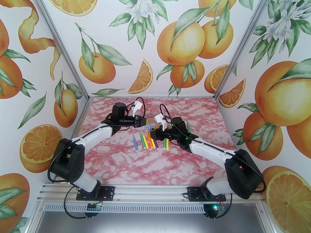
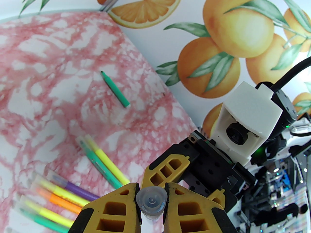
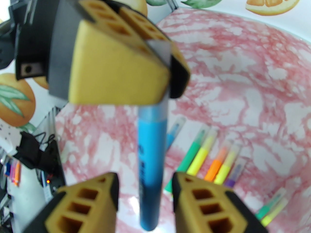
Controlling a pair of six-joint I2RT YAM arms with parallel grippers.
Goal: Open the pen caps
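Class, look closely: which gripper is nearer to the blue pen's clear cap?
Left. The left gripper is shut on the clear cap. The right gripper is open around the blue pen further down its barrel, with a gap on each side.

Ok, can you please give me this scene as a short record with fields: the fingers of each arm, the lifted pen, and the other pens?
left fingers: shut on the clear cap of the blue pen
right fingers: open, one on each side of the blue pen, not touching it
cap: still on
row of pens: lying capped on the table
green pen: lying apart from the row
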